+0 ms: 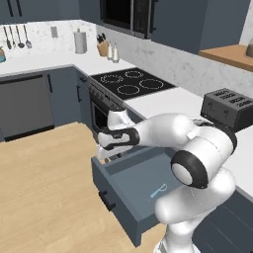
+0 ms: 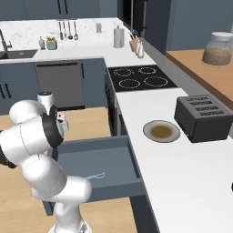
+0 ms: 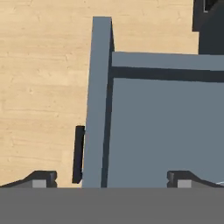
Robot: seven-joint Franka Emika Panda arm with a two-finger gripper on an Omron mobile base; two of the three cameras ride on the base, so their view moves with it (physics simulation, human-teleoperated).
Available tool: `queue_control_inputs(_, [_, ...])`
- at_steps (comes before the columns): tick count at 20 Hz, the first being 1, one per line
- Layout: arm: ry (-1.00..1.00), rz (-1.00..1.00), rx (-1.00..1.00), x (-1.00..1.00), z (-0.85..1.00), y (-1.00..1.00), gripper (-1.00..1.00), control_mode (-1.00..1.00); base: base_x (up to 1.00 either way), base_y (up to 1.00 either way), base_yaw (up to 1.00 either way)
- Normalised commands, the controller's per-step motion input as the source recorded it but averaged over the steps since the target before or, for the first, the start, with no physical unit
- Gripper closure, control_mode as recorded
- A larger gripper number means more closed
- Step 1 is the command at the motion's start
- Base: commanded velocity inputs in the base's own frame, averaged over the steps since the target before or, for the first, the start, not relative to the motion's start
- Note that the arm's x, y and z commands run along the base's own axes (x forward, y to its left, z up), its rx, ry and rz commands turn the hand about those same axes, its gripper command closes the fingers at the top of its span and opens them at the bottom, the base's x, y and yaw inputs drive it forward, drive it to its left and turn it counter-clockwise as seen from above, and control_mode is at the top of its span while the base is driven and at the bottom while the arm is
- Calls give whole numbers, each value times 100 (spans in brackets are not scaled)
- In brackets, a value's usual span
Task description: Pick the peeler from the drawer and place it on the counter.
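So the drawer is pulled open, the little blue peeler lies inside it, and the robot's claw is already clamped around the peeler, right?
Not quite. The drawer is open and the peeler lies inside, but the gripper is open and holds nothing. The left base view shows it above the drawer's front panel, apart from the peeler.

Bright, even, shadowless rendered light (slightly soft, pixelated edges throughout).
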Motion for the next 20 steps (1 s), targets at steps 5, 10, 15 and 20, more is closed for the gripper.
queue_control_inputs(5, [24, -25, -2, 25, 67, -100, -100, -100, 0, 0, 0])
queue_control_inputs(10, [16, -34, -16, -22, -10, -100, -100, -100, 0, 0, 0])
queue_control_inputs(15, [6, -40, -8, -47, -8, -100, -100, -100, 0, 0, 0])
queue_control_inputs(20, [-16, -40, -5, -87, -72, -50, -100, -100, 0, 0, 0])
